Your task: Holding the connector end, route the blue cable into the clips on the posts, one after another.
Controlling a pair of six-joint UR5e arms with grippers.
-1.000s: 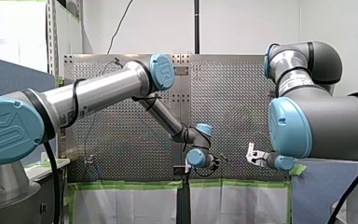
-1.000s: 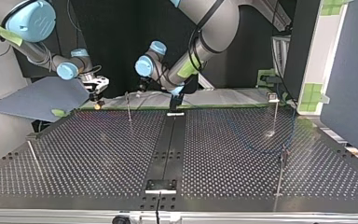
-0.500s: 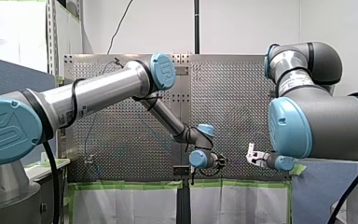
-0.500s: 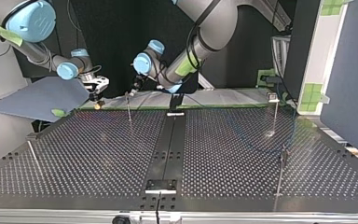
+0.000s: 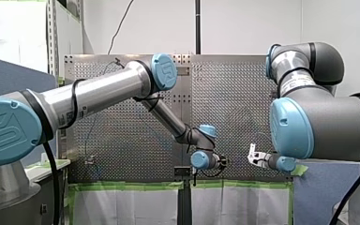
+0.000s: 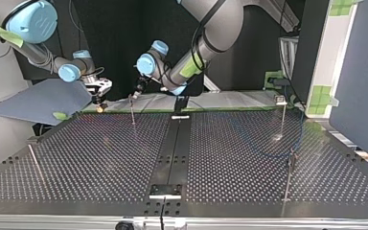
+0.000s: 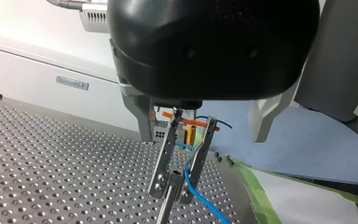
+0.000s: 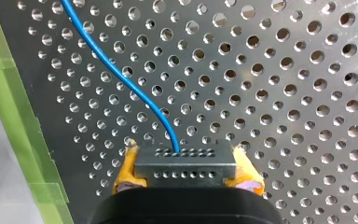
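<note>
Reaching in from the front view's left, my left arm is stretching past the middle of the perforated metal bench. Its black left fingers are hanging at the bench's lower edge in this view. The right fingers are hanging just beside them, apart. How far either pair is opening cannot be told from here.

Across the bench, in the top view, the left fingers are hanging at the head of a thin metal post by the far edge. The right fingers, showing yellow pads, are hanging further to this view's left. A thin blue cable is lying in a loose curve on the bench at this view's right.

Along the left wrist view, the two metal left fingers are standing wide apart. The post's head and the blue cable are sitting in the wide gap between them. The fingers are not pinching the cable.

Along the right wrist view, the yellow-padded right fingers are clamping a grey rectangular connector by its two ends. The blue cable is leaving the connector's front face and running away over the bench, beside a strip of green tape.
</note>
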